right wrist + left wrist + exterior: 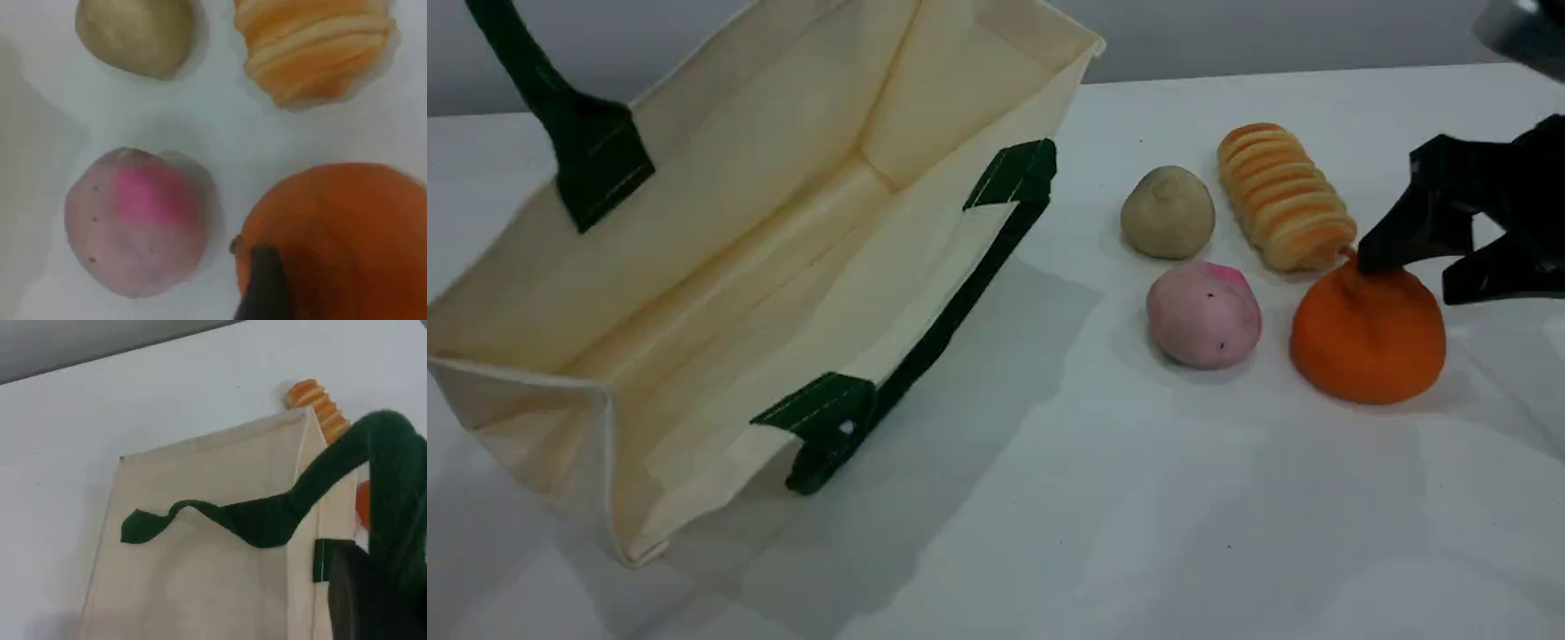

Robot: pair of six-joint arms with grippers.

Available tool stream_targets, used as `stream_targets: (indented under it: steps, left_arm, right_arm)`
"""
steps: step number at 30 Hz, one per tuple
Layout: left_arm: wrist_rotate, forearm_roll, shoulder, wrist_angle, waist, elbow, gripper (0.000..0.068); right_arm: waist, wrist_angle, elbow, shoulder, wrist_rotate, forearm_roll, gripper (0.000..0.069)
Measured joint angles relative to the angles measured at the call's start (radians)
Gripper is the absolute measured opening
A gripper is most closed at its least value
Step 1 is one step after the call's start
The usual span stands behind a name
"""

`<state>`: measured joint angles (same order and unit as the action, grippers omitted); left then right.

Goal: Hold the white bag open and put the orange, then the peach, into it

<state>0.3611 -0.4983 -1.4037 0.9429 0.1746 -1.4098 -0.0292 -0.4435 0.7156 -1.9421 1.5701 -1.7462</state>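
1. A white table [1227, 533] runs back to a grey wall [1272, 36]. The bag takes up its left half and four toy foods sit together on the right.
2. The white bag [738, 204] gapes toward the scene camera, and its cream inside shows down to the bottom fold. All four foods lie outside it on the table.
3. My left pincer [360, 600] is clamped on the raised handle [543, 98], whose dark green strap climbs out of the scene view's top edge. In the left wrist view that strap loops over my fingertip. The other handle [951, 311] lies slack along the bag's near rim.
4. The orange [1369, 342] rests on the table at the right, well apart from the bag. The peach [1202, 316] sits just beside it on its left.
5. Behind them are a beige lump [1168, 213] and a ridged bread roll [1282, 196].
6. My right pincer [1416, 276] reaches in from the right edge, tilted down, with its jaws spread. One fingertip [263, 280] touches the orange's top by the stem, and the other stands clear on its right side.
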Motion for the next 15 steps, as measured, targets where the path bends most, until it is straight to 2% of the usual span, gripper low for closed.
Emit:
stream_targets:
  steps: [9, 11, 15]
  left_arm:
    - [0.001, 0.001, 0.000, 0.000, 0.000, 0.000, 0.0072]
    - [0.001, 0.002, 0.000, 0.000, 0.000, 0.000, 0.0072]
    - [0.001, 0.002, 0.000, -0.001, 0.000, 0.000, 0.0072]
  right_arm:
    - [0.000, -0.041, 0.021, -0.076, 0.000, 0.000, 0.0481]
    - [0.000, -0.041, 0.021, -0.076, 0.000, 0.000, 0.0454]
    - [0.000, -0.041, 0.021, -0.081, 0.000, 0.001, 0.0347]
